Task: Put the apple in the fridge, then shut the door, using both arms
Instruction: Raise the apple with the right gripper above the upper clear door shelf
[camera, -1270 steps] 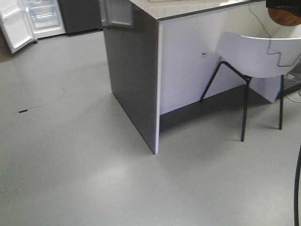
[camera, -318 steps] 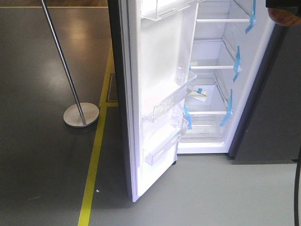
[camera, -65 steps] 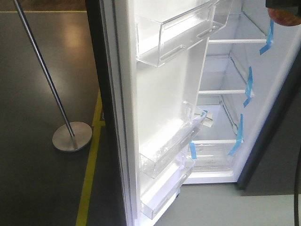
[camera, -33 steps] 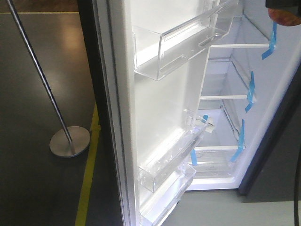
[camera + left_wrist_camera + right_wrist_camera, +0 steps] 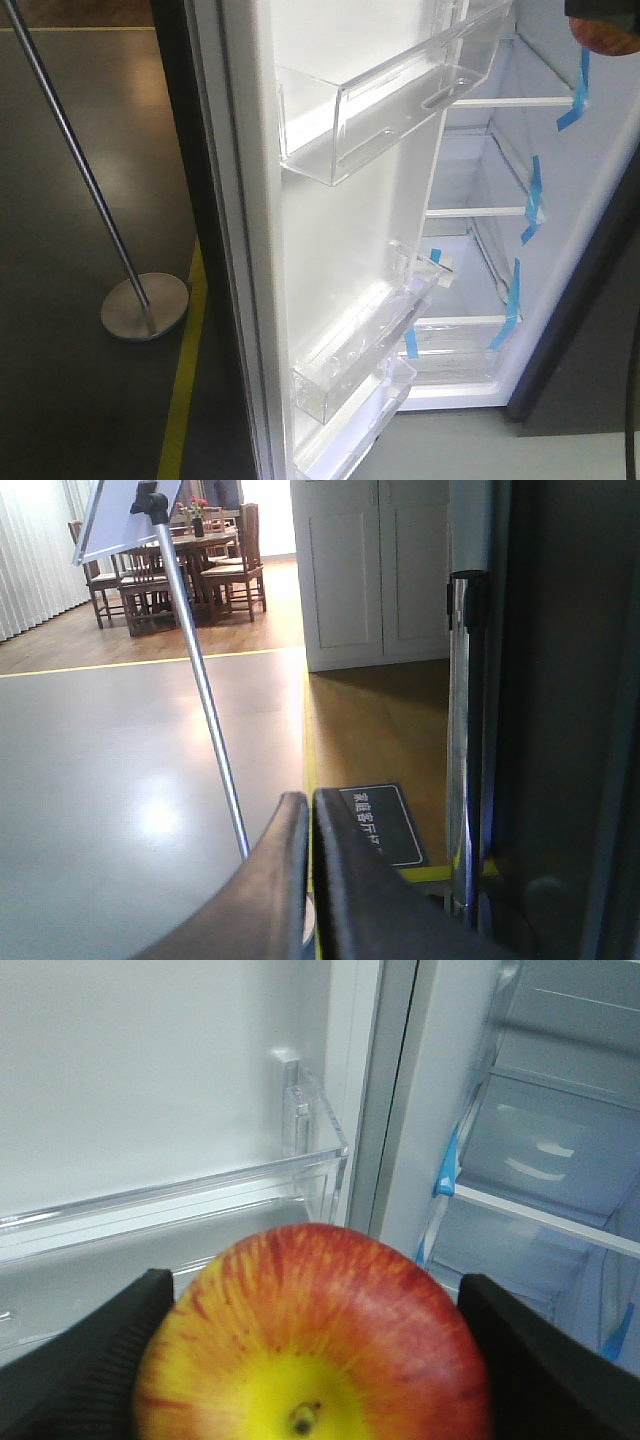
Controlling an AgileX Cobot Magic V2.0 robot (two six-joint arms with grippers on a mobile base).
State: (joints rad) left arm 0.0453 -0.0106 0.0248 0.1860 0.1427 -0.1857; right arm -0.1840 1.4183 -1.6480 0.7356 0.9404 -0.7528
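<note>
Tall narrow fridge, dark grey outside and white inside, stands open. Its glass shelves with blue tape strips show bare where visible.

The fridge's tall door, white-lined with a dark grey skin, is swung wide. Clear plastic bins hang on the lining. Judged stiff, hinged, easy to swing. Best pushed on the flat outer skin or free edge, never on the bins, which look brittle.

Small round apple, red with yellow patches and glossy skin, is outside the fridge, in front of the opening, just short of a door bin and not on any shelf. In the front view it shows only as a red sliver ahead of the fridge's upper shelves. Judged light, firm, slick, and likely to roll once set down. It bruises if squeezed, so a moderate pinch across the widest part suits.

Right tool grips exactly that, black pads on both flanks of the apple, one end of the apple's core turned to the wrist camera, arm aimed at the fridge interior.

Left tool is pinched together on nothing. It sits level beside what looks like the door's dark outer side, facing away from the fridge toward a metal pole stand.
</note>
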